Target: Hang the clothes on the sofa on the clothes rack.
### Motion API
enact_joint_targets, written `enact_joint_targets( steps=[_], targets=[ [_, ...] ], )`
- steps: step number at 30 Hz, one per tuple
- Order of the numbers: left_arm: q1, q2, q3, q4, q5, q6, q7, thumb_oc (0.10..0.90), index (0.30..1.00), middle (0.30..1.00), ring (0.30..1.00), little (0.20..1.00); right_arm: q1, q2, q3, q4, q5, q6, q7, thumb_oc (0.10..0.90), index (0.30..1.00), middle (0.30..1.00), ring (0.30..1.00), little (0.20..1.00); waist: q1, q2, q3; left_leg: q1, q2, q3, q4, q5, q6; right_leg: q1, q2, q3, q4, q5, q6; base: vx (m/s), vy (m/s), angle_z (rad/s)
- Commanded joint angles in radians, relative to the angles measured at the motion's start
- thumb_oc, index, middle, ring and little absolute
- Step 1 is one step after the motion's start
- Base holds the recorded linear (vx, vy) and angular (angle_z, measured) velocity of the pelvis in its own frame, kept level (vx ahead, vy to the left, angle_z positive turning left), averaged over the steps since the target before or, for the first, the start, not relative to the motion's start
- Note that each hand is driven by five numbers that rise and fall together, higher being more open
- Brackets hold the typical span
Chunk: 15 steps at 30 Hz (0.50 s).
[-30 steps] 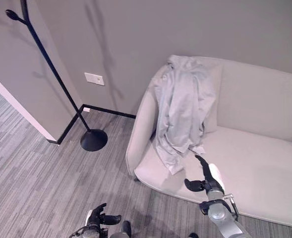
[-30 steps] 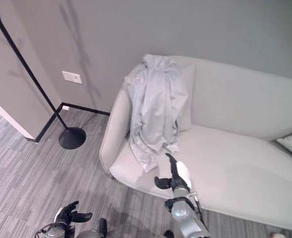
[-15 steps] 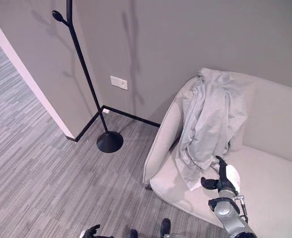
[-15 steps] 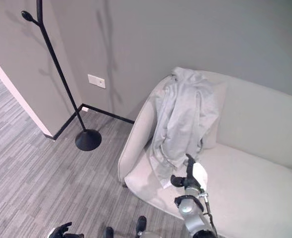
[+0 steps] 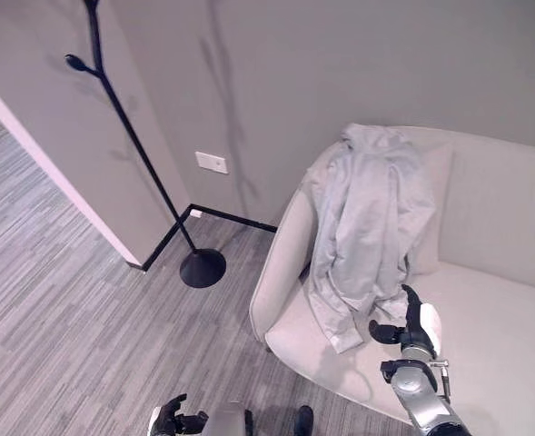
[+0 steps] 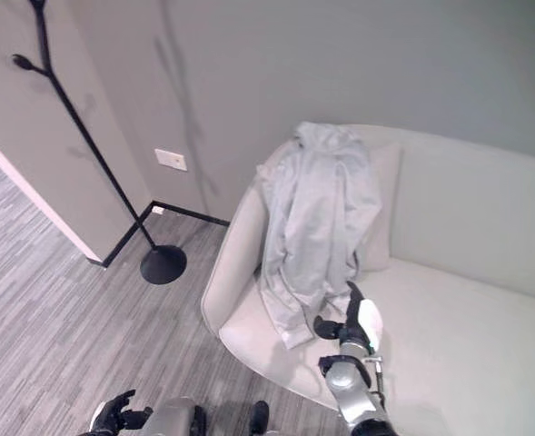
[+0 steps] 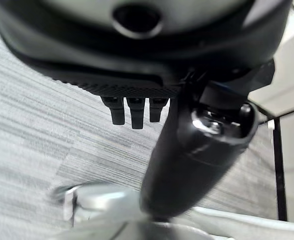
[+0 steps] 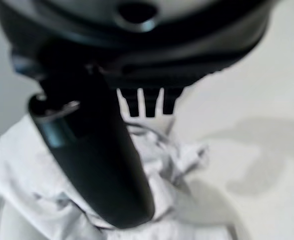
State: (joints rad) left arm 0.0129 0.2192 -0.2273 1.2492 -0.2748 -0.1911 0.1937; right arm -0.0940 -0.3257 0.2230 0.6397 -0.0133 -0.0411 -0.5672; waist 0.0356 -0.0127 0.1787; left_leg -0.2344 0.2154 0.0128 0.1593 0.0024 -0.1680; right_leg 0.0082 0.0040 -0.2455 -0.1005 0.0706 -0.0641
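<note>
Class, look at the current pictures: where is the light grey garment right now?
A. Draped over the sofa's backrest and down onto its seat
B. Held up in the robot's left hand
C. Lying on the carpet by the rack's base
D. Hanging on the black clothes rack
A: the garment hangs over the sofa backrest onto the seat, the right hand open beside its lower edge.

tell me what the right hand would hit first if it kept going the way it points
Most likely the lower hem of the light grey garment draped over the pale sofa; the open right hand points at it, though depth is unclear.

white wall socket (image 5: 212, 163), black skirting (image 5: 231, 217), probably grey carpet (image 5: 58, 309)
</note>
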Motion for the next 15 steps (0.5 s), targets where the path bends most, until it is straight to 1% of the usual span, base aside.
enact_joint_targets(
  steps=[1, 3, 4, 5, 6, 7, 8, 9, 10, 11, 15],
  targets=[
    [0.036, -0.097, -0.087, 0.023, 0.034, -0.019, -0.015, 0.800, 0.900, 0.900, 0.900, 0.900, -0.051, -0.060, -0.035, -0.032, 0.048, -0.119, 0.008, 0.800, 0.900, 0.900, 0.900, 0.900, 0.013, 0.032, -0.053, 0.087, 0.000, 0.041, -0.137, 0.083, 0.053, 0.088, -0.069, 0.051, 0.038, -0.130, 0.133, 0.22, 0.188, 0.01],
    [0.046, -0.099, -0.099, 0.032, 0.079, -0.012, -0.031, 0.800, 0.900, 0.900, 0.900, 0.900, -0.049, -0.074, -0.030, -0.027, 0.050, -0.109, 0.044, 0.800, 0.900, 0.900, 0.900, 0.900, 0.008, 0.059, -0.067, 0.133, -0.025, 0.045, -0.196, 0.092, 0.045, 0.077, -0.079, 0.055, 0.045, -0.127, 0.135, 0.19, 0.247, -0.05],
    [0.049, -0.090, -0.122, 0.021, 0.117, -0.023, -0.035, 0.800, 0.900, 0.900, 0.900, 0.900, -0.068, -0.085, -0.023, -0.009, 0.031, -0.106, 0.047, 0.800, 0.900, 0.900, 0.900, 0.900, 0.007, 0.075, -0.070, 0.158, -0.050, 0.058, -0.226, 0.090, 0.044, 0.069, -0.104, 0.050, 0.036, -0.110, 0.147, 0.11, 0.271, -0.07],
    [0.047, -0.085, -0.133, 0.010, 0.121, -0.030, -0.033, 0.800, 0.900, 0.900, 0.900, 0.900, -0.098, -0.091, -0.015, 0.011, 0.018, -0.103, 0.042, 0.800, 0.900, 0.900, 0.900, 0.900, 0.009, 0.084, -0.062, 0.160, -0.060, 0.061, -0.232, 0.086, 0.049, 0.058, -0.116, 0.051, 0.031, -0.099, 0.155, 0.05, 0.183, -0.06],
    [0.046, -0.085, -0.132, 0.010, 0.121, -0.030, -0.033, 0.800, 0.900, 0.900, 0.900, 0.900, -0.099, -0.091, -0.014, 0.013, 0.018, -0.104, 0.041, 0.800, 0.900, 0.900, 0.900, 0.900, 0.009, 0.084, -0.062, 0.160, -0.060, 0.061, -0.232, 0.086, 0.049, 0.057, -0.117, 0.052, 0.031, -0.099, 0.155, -0.15, 0.209, 0.00],
    [0.020, -0.072, -0.153, -0.013, 0.101, -0.047, -0.020, 0.800, 0.900, 0.900, 0.900, 0.900, -0.196, -0.104, 0.009, 0.062, -0.008, -0.094, 0.012, 0.800, 0.900, 0.900, 0.900, 0.900, 0.014, 0.109, -0.023, 0.134, -0.082, 0.066, -0.234, 0.086, 0.059, 0.001, -0.142, 0.064, 0.030, -0.071, 0.170, -0.15, 0.147, -0.05],
    [0.018, -0.072, -0.153, -0.012, 0.101, -0.046, -0.020, 0.800, 0.900, 0.900, 0.900, 0.900, -0.199, -0.104, 0.010, 0.063, -0.008, -0.095, 0.012, 0.800, 0.900, 0.900, 0.900, 0.900, 0.014, 0.109, -0.023, 0.132, -0.082, 0.066, -0.233, 0.086, 0.060, -0.001, -0.142, 0.065, 0.031, -0.071, 0.170, -0.26, 0.234, -0.08],
    [-0.001, -0.066, -0.174, -0.036, 0.092, -0.059, -0.008, 0.800, 0.900, 0.900, 0.900, 0.900, -0.260, -0.108, 0.013, 0.085, -0.006, -0.094, -0.012, 0.800, 0.900, 0.900, 0.900, 0.900, 0.019, 0.126, 0.007, 0.111, -0.093, 0.069, -0.233, 0.089, 0.066, -0.034, -0.156, 0.073, 0.030, -0.053, 0.177, -0.11, 0.091, -0.04],
    [-0.002, -0.066, -0.173, -0.036, 0.092, -0.059, -0.008, 0.800, 0.900, 0.900, 0.900, 0.900, -0.262, -0.108, 0.014, 0.087, -0.006, -0.094, -0.013, 0.800, 0.900, 0.900, 0.900, 0.900, 0.020, 0.126, 0.007, 0.109, -0.093, 0.070, -0.232, 0.089, 0.066, -0.036, -0.156, 0.074, 0.030, -0.052, 0.177, -0.18, 0.158, 0.07],
    [-0.020, -0.064, -0.202, -0.055, 0.100, -0.071, 0.005, 0.800, 0.900, 0.900, 0.900, 0.900, -0.319, -0.111, 0.021, 0.110, -0.007, -0.098, -0.035, 0.800, 0.900, 0.900, 0.900, 0.900, 0.023, 0.139, 0.031, 0.086, -0.104, 0.072, -0.236, 0.093, 0.071, -0.064, -0.166, 0.078, 0.026, -0.036, 0.184, -0.11, 0.093, 0.10],
    [-0.046, -0.058, -0.268, -0.119, 0.110, -0.087, 0.015, 0.800, 0.900, 0.900, 0.900, 0.900, -0.423, -0.124, 0.036, 0.171, -0.003, -0.105, -0.080, 0.800, 0.900, 0.900, 0.900, 0.900, 0.038, 0.148, 0.058, 0.034, -0.115, 0.070, -0.243, 0.109, 0.073, -0.115, -0.179, 0.081, 0.020, -0.012, 0.193, -0.08, 0.056, 0.06]
  ],
)
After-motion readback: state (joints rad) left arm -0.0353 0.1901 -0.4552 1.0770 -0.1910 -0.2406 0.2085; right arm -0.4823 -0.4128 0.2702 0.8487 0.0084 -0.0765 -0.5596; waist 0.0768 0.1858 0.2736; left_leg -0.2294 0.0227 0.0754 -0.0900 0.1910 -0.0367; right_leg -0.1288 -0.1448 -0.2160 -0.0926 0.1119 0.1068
